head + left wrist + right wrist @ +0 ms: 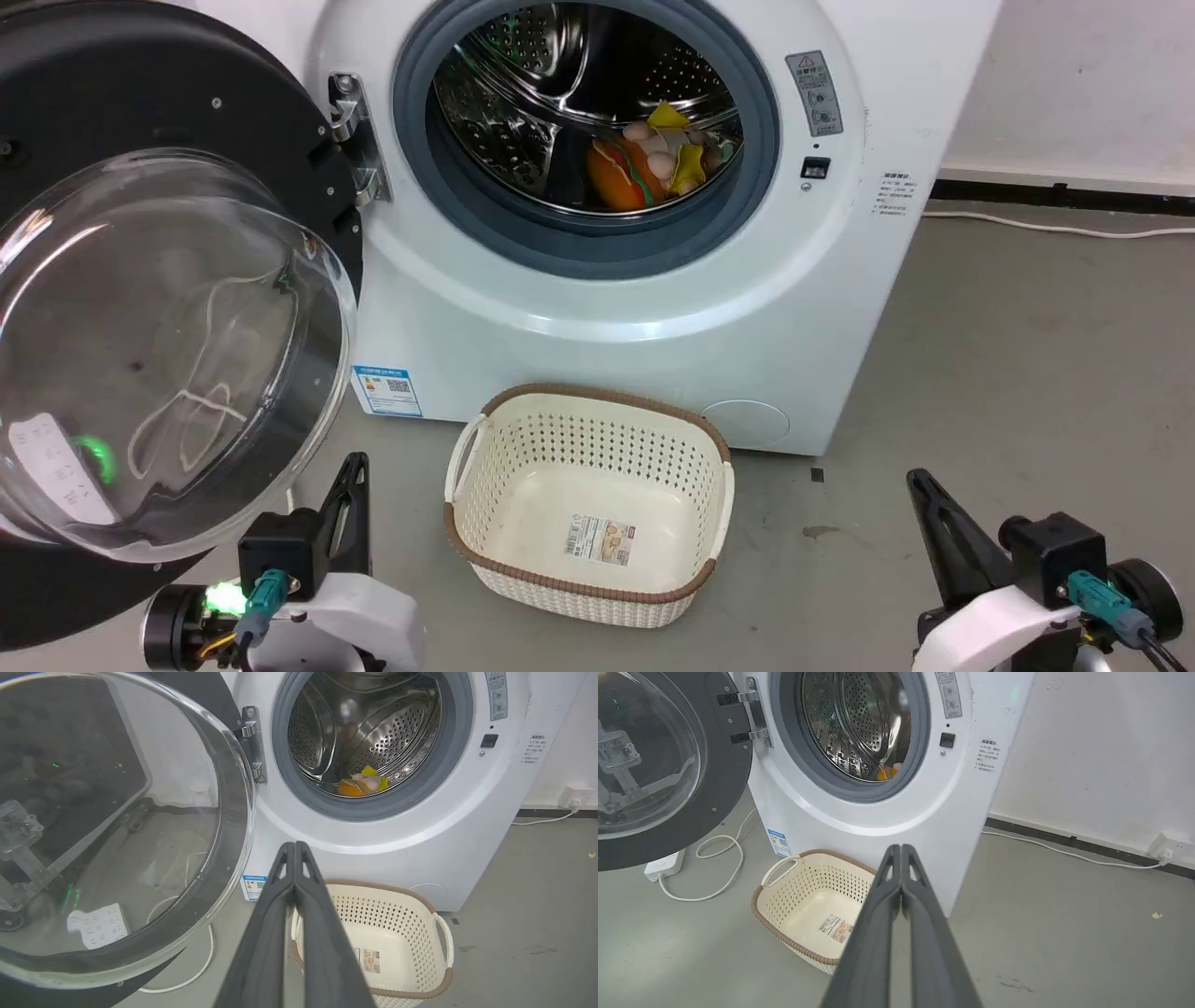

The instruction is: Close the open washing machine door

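Left gripper point(356, 464) is pinched shut, holding nothing; reach behind the washing machine door point(168, 355); push it slowly to the washing machine point(607, 317).

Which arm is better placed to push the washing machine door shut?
Left, probably: the left gripper sits shut close beside the open washing machine door; the right gripper is far off, beyond the basket.
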{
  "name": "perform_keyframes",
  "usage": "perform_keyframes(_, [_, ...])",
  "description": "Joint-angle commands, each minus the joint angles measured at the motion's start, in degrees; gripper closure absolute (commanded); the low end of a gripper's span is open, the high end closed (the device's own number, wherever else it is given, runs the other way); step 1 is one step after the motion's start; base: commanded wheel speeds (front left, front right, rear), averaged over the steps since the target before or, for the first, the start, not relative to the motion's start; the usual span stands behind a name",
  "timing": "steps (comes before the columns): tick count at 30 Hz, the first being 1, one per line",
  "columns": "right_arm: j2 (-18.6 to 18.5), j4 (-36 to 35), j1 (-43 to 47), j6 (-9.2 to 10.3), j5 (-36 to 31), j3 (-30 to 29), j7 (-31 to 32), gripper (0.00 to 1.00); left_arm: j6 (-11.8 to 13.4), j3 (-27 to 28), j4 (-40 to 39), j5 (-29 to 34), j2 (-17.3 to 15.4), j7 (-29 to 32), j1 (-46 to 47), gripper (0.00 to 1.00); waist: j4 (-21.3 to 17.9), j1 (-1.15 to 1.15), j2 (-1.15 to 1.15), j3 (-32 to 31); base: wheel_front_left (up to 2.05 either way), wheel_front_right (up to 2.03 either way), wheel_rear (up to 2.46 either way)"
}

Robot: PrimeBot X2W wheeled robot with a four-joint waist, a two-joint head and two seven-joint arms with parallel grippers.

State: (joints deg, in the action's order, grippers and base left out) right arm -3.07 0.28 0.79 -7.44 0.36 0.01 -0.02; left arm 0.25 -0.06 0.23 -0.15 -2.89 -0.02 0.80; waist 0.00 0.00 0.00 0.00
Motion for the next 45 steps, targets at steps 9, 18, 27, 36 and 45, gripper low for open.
perform_keyframes(9, [0.2,-0.3,-0.8,-0.05,-0.4,0.0,0.0,1.00,-0.2,0.1,-0.2,0.1,0.0,0.0,-0.8,1.00,0.0,0.00,0.00,0.0,0.00,0.00,0.00])
perform_keyframes(18, [0.2,-0.3,-0.8,-0.05,-0.4,0.0,0.0,1.00,-0.2,0.1,-0.2,0.1,0.0,0.0,-0.8,1.00,0.0,0.00,0.00,0.0,0.00,0.00,0.00])
perform_keyframes(27, [0.2,-0.3,-0.8,-0.05,-0.4,0.0,0.0,1.00,-0.2,0.1,-0.2,0.1,0.0,0.0,-0.8,1.00,0.0,0.00,0.00,0.0,0.00,0.00,0.00])
perform_keyframes(36, [0.0,0.0,0.0,0.00,0.0,0.0,0.0,1.00,0.0,0.0,0.0,0.0,0.0,0.0,0.0,1.00,0.0,0.00,0.00,0.0,0.00,0.00,0.00])
perform_keyframes(45, [0.0,0.1,0.1,0.00,1.0,-0.3,-0.6,0.00,0.0,-0.3,-0.1,-0.1,0.0,-0.6,0.0,0.00,0.0,0.00,0.00,0.0,0.00,0.00,0.00])
